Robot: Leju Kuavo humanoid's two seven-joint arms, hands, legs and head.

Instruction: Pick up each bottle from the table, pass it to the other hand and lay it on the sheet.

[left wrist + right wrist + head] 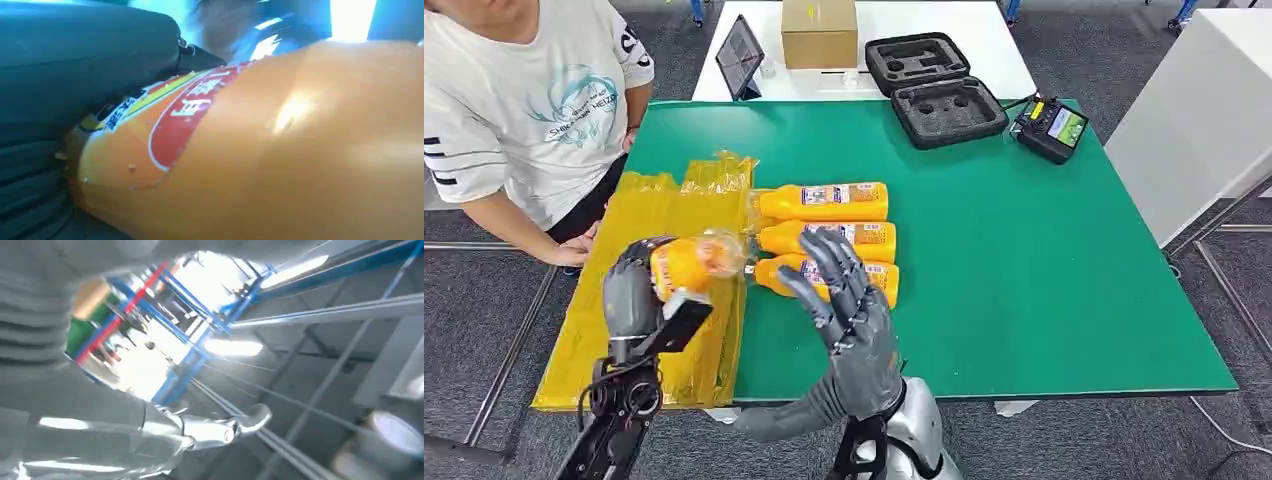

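Head view has the left hand (636, 290) gripping a bottle (686, 265) above the yellow sheet (594, 340), at the near left of the tabletop (1044, 250); the right hand (849, 300) hangs just right of it, fingers spread, holding nothing; three more bottles (829, 240) lie beyond. Best lower the bottle flat onto bare sheet, letting go only once it rests.

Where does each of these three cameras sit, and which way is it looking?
Head view: high on the robot, looking down at the green table; left hand grips an orange bottle, right hand open.
Left wrist view: behind that hand, facing the same bottle, which both views share.
Right wrist view: behind the right hand, facing the ceiling.
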